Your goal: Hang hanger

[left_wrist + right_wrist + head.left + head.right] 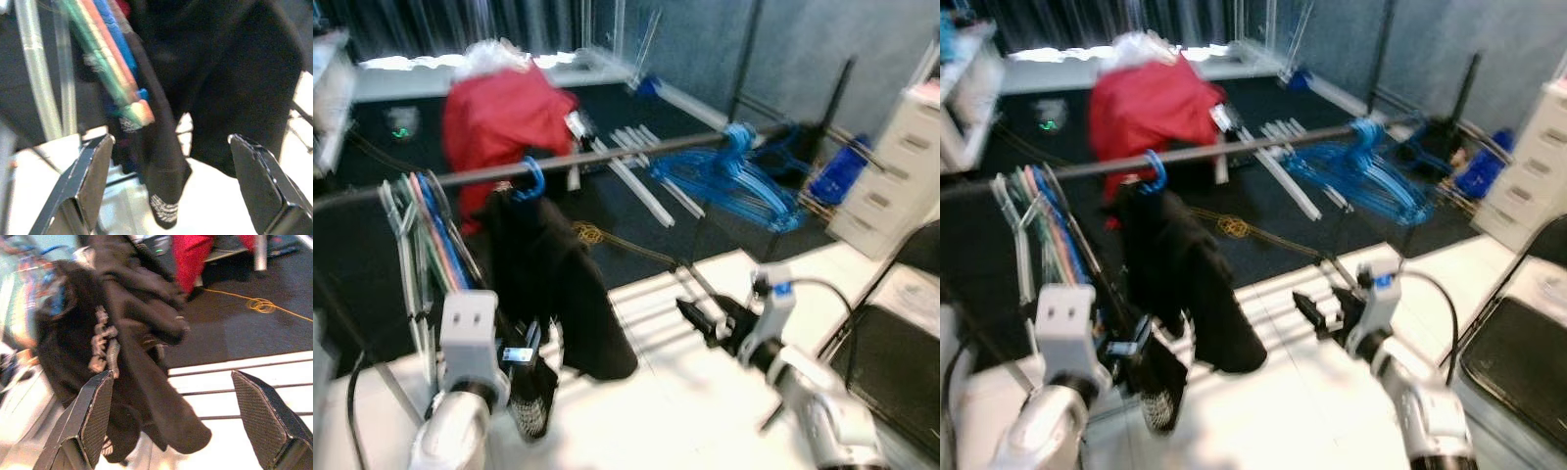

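Note:
A blue hanger [529,181] carrying a black garment [548,284] hooks over the grey rail [626,152] that crosses the scene. Low at the left, my left gripper [530,364] is open, close to the garment's lower edge. In the left wrist view its fingers [90,171] stand wide apart, with a black sleeve [164,196] hanging just beyond them. My right gripper [700,318] is open, to the right of the garment and below the rail. In the right wrist view the black garment [122,357] hangs ahead of its fingers, apart from them.
Several coloured hangers [426,245] hang at the rail's left end, and a bunch of blue hangers [734,181] hangs further right. A red garment [504,117] lies behind the rail. White drawers [891,176] and a black chair [896,357] stand at the right.

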Available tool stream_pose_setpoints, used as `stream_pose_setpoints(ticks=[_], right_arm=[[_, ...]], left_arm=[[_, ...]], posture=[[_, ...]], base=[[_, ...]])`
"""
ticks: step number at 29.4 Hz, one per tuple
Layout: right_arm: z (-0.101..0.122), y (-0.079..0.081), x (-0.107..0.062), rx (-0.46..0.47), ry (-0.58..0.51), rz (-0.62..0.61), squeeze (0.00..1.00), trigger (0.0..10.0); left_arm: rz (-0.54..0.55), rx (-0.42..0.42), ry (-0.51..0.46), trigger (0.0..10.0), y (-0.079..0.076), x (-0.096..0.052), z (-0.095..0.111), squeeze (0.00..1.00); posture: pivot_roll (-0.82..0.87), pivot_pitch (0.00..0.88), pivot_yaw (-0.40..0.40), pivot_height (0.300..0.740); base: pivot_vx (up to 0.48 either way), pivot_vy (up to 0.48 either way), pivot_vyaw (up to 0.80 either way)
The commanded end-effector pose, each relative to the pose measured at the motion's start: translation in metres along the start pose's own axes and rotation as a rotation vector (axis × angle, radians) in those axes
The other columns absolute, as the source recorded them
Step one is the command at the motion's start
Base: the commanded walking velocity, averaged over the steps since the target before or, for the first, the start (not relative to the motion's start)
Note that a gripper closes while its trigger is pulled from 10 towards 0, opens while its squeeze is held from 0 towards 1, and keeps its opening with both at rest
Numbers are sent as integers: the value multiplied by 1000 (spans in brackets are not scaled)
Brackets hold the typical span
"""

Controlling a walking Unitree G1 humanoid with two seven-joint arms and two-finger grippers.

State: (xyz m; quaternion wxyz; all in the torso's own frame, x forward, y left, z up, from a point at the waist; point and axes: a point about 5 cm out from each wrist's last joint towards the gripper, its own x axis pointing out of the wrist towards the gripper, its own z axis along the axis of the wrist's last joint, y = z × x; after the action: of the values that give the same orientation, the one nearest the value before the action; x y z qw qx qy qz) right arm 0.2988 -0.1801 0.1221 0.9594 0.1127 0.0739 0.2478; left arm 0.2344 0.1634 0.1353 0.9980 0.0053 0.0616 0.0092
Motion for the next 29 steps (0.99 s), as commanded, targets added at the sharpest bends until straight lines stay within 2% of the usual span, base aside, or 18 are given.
stream_pose_setpoints(ticks=[1, 4, 16, 25, 29], right_arm=[[2, -1, -1, -2, -8, -5, 0, 10000], [3, -3, -1, 23, -10, -17, 0, 10000], [3, -3, 1, 27, -11, -30, 0, 10000], [3, -2, 1, 22, -13, -27, 0, 10000], [3, -1, 1, 25, -16, -28, 0, 10000]], left_arm=[[-14, 48, 38, 10000, -6, 6, -6, 0], [-32, 82, 37, 10000, -13, 14, -4, 0], [-61, 66, 40, 10000, -21, 25, 0, 0], [-49, 19, 28, 10000, -17, 31, 3, 0], [4, 25, -20, 10000, -8, 41, 12, 0]], posture=[[6, 77, -64, 740], [6, 77, -64, 740], [4, 81, -57, 740], [2, 78, -60, 740], [-3, 77, -59, 740]], base=[[0, -326, 788], [0, -461, 300], [0, -468, 0], [0, 0, 0], [0, 0, 0]])
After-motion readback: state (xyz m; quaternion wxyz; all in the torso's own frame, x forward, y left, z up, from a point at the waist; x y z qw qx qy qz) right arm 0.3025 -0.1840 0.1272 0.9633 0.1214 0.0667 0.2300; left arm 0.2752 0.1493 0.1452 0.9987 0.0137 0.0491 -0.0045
